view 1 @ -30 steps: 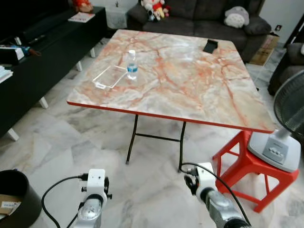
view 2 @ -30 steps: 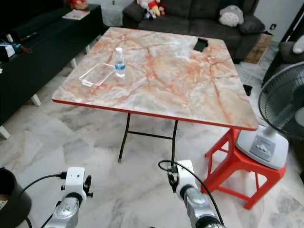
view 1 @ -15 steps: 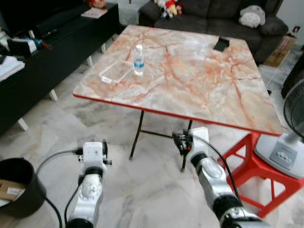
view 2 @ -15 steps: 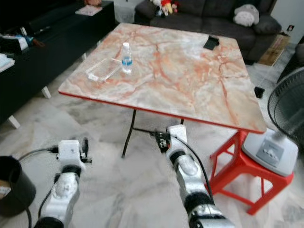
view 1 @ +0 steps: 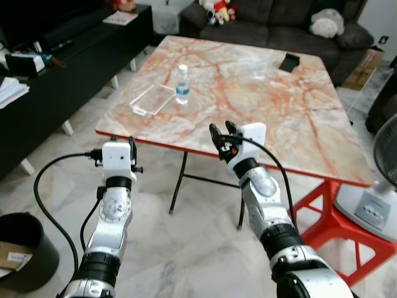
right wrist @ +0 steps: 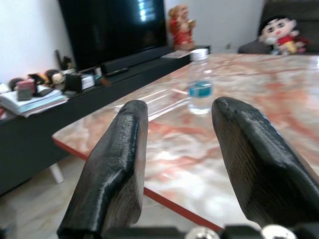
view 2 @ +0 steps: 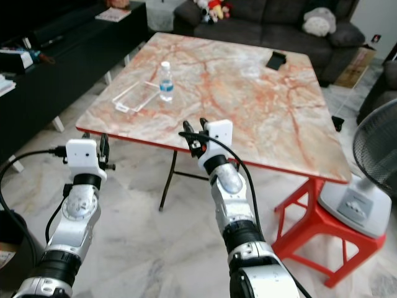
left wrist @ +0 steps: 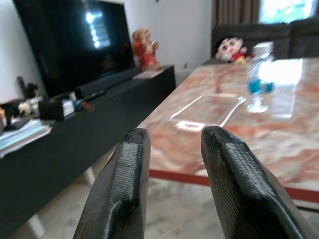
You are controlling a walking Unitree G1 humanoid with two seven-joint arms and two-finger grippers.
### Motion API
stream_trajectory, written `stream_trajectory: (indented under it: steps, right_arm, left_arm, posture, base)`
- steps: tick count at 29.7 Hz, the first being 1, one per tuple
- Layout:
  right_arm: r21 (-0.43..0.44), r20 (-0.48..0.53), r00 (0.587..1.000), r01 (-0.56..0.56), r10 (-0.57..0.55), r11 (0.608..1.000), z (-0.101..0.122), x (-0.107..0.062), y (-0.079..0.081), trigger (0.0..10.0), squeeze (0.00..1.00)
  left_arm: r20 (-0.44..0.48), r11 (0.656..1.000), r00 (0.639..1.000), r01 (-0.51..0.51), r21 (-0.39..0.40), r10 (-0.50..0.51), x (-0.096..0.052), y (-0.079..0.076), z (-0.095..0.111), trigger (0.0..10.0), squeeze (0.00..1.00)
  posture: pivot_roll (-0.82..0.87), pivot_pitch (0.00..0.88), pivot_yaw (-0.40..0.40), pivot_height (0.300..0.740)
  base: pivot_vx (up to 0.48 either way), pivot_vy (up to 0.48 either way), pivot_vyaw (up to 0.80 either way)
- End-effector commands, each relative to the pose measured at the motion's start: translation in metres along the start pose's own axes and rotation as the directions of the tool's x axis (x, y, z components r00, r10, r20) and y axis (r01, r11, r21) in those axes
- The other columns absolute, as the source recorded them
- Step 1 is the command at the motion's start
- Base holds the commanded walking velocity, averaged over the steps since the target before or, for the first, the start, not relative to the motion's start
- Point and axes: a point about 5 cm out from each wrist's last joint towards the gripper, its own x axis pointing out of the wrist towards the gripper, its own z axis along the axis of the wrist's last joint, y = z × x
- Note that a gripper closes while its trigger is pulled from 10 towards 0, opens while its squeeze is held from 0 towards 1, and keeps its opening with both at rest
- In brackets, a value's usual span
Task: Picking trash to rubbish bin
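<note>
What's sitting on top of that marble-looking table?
On the pink marble-patterned square table: a clear plastic water bottle, a flat clear plastic tray beside it, and a small black object at the far corner, too small to identify.

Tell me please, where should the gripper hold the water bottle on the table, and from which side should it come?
Probably the middle of the water bottle, around its blue label. It stands upright and is narrow and round, so open fingers can close on it from the side. Coming from the robot's near table edge looks best: the flat clear tray lies on its left. The right gripper is nearer.
</note>
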Motion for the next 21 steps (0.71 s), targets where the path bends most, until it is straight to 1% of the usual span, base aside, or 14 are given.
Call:
stream_trajectory:
  steps: [1, 7, 10, 12, 21]
  right_arm:
    - [-0.019, 0.014, 1.000, -0.013, 0.014, 1.000, 0.0086, 0.0051, 0.0029, 10.0, 0.00]
    - [-0.042, 0.005, 1.000, -0.010, 0.010, 0.999, 0.0103, 0.0050, 0.0025, 10.0, 0.00]
    - [-0.018, 0.019, 1.000, -0.016, 0.016, 1.000, 0.0112, 0.0048, 0.0038, 10.0, 0.00]
    - [-0.004, 0.015, 1.000, -0.012, 0.012, 1.000, 0.0111, 0.0050, 0.0040, 10.0, 0.00]
    - [-0.020, 0.000, 1.000, -0.025, 0.025, 0.999, 0.0111, 0.0067, 0.0082, 10.0, 0.00]
  left_arm:
    - [0.009, 1.000, 1.000, 0.008, 0.012, -0.008, 0.0004, -0.0023, 0.0046, 10.0, 0.00]
    - [0.000, 1.000, 1.000, 0.017, 0.013, -0.017, -0.0013, -0.0026, 0.0071, 10.0, 0.00]
    - [-0.001, 1.000, 1.000, 0.021, 0.012, -0.021, 0.0001, -0.0047, 0.0084, 10.0, 0.00]
    - [-0.002, 1.000, 1.000, 0.023, 0.009, -0.023, 0.0005, -0.0055, 0.0093, 10.0, 0.00]
    - [0.002, 0.999, 0.999, 0.034, 0.006, -0.034, 0.0013, -0.0085, 0.0130, 10.0, 0.00]
  posture:
    - [0.05, 0.061, -0.075, 0.740]
    - [0.05, 0.047, -0.071, 0.740]
    - [0.05, 0.034, -0.072, 0.740]
    - [0.05, 0.034, -0.072, 0.740]
    - [0.05, 0.016, -0.074, 0.740]
  base:
    - [0.424, 0.000, 0.00]
    - [0.431, 0.000, 0.00]
    - [0.434, 0.000, 0.43]
    - [0.435, 0.000, 0.00]
    - [0.433, 0.000, 0.00]
